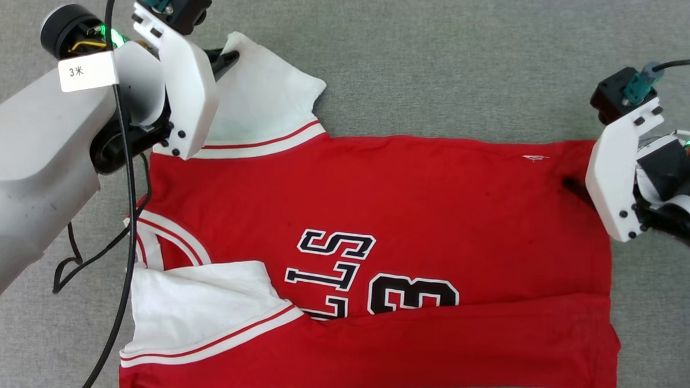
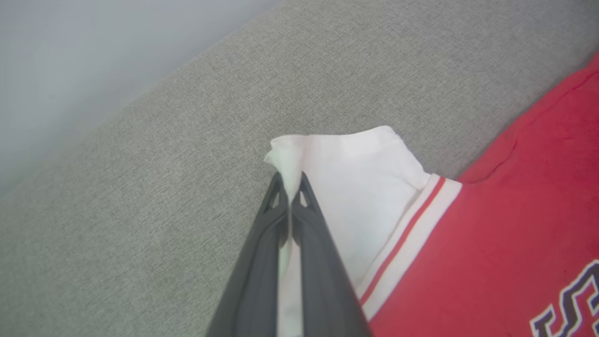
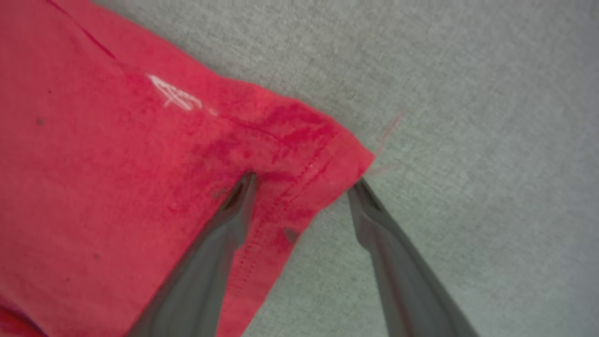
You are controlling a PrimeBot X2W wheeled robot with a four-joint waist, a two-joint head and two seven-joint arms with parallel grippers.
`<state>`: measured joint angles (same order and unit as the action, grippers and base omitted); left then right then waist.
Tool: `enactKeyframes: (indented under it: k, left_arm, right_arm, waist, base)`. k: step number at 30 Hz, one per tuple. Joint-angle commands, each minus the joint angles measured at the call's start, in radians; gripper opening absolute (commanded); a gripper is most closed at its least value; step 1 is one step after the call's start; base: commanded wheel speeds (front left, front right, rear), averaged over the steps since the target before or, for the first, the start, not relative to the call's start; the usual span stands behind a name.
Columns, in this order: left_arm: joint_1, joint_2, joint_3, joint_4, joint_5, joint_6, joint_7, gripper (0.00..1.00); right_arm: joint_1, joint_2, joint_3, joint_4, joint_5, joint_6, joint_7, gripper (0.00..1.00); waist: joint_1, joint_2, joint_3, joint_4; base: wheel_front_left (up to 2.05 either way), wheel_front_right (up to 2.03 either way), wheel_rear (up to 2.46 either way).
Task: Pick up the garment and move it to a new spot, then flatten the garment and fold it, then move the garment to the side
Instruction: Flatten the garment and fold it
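Note:
The garment (image 1: 390, 207), a red jersey with white sleeves and black-and-white lettering, lies spread sideways on the grey cloth surface, its near long edge folded over the chest print. My left gripper (image 2: 290, 180) is shut on the far white sleeve (image 2: 355, 187), pinching its outer edge; in the head view that left gripper (image 1: 230, 57) sits at the sleeve's (image 1: 262, 93) top left. My right gripper (image 3: 304, 185) stands open, straddling the garment's (image 3: 117, 164) far hem corner, one finger (image 3: 224, 224) on the red cloth, the other on the grey surface. In the head view my right gripper (image 1: 575, 187) reaches that corner.
Grey fabric surface (image 1: 441, 65) surrounds the jersey on all sides. A pale wall or edge (image 2: 70, 61) borders the surface beyond the left gripper. Black cables (image 1: 123, 209) hang from my left arm over the collar end.

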<state>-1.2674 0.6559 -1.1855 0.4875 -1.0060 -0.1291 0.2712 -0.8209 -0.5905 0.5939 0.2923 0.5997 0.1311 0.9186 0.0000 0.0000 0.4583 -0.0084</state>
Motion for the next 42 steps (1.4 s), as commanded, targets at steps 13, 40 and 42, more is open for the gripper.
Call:
enactKeyframes:
  k: [13,40,42]
  left_arm:
    - [-0.022,0.008,-0.042,0.02,-0.024,0.0,-0.053,0.0]
    - [0.406,0.27,-0.071,-0.359,-0.102,0.159,-0.231,0.0]
    - [0.454,0.294,-0.075,-0.401,-0.11,0.182,-0.238,0.0]
  right_arm:
    - [0.04,0.002,0.141,0.106,0.069,0.0,-0.125,0.0]
    - [0.335,-0.055,-0.001,0.044,0.126,-0.001,-0.513,0.0]
    - [0.372,-0.058,-0.013,0.03,0.134,-0.001,-0.518,0.0]
  waist:
    - [0.0,0.0,-0.002,0.017]
    - [0.0,0.0,-0.339,0.038]
    - [0.0,0.0,-0.352,0.039]
  base:
    - [0.0,0.0,0.0]
    - [0.0,0.0,0.0]
    - [0.0,0.0,0.0]
